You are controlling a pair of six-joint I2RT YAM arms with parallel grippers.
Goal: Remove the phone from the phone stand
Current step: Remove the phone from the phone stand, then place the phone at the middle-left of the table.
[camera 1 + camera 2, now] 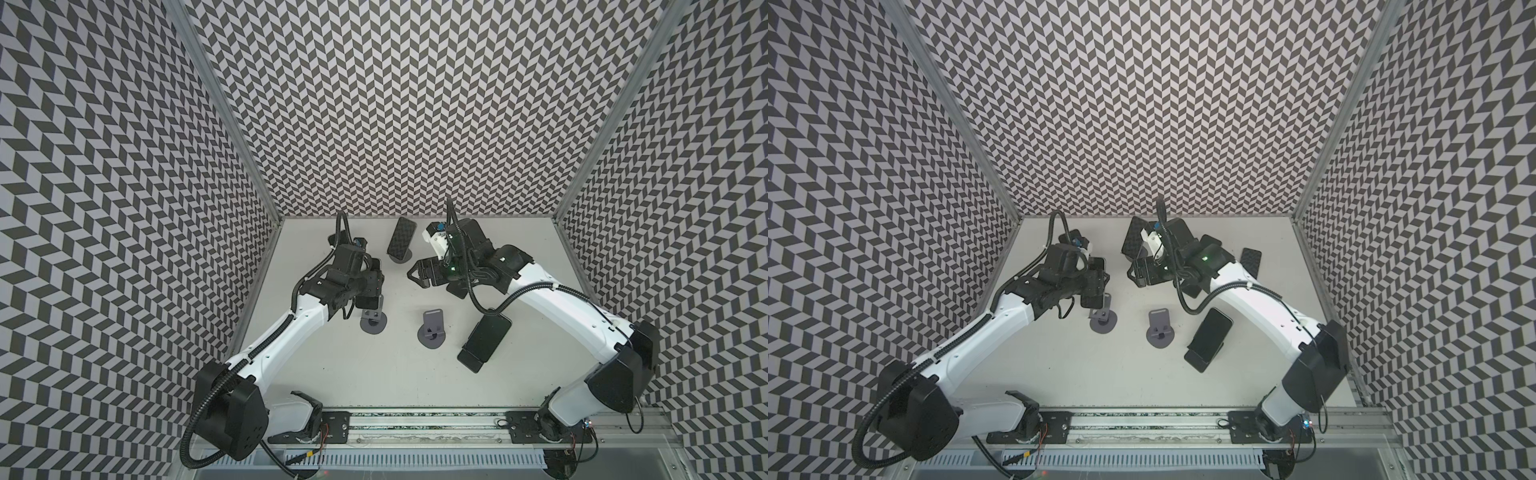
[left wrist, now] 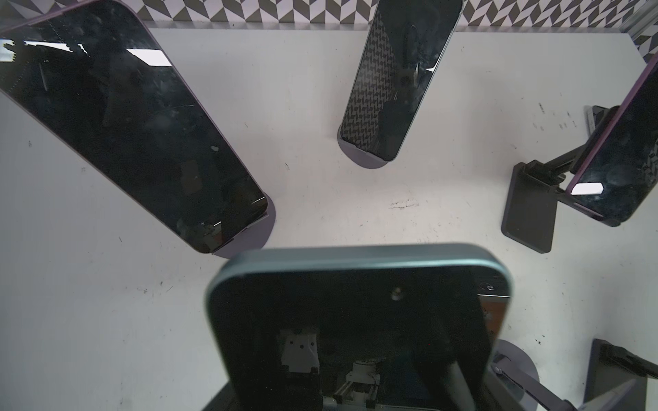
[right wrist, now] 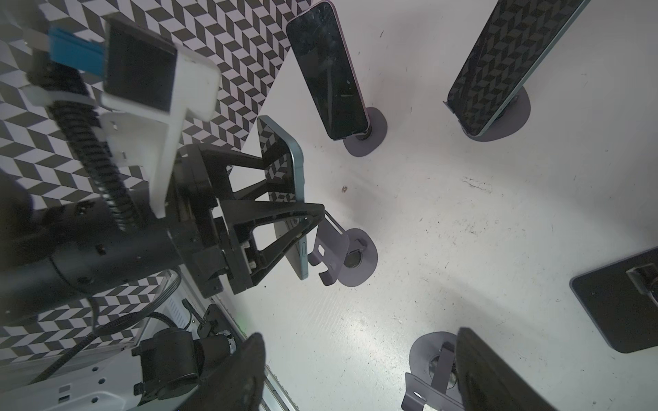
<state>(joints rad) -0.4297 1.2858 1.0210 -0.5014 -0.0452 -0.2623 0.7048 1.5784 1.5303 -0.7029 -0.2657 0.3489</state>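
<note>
My left gripper (image 1: 371, 286) is shut on a teal-edged phone (image 2: 356, 320), holding it upright by its two long edges. In the right wrist view the phone (image 3: 283, 170) hangs right beside the cradle of a grey phone stand (image 3: 334, 249). Its lower end is level with the cradle hooks and looks just clear of them. That stand (image 1: 372, 322) sits under the left gripper in both top views. My right gripper (image 1: 413, 274) hovers open at mid-table with nothing between its fingers (image 3: 235, 377).
An empty grey stand (image 1: 432, 330) sits at mid-table. A dark phone on a black stand (image 1: 484, 336) is on the right. Another phone on a grey stand (image 1: 401, 241) is at the back, and one more (image 1: 1250, 266) is behind the right arm. A purple-edged phone (image 2: 124, 124) stands at the back left.
</note>
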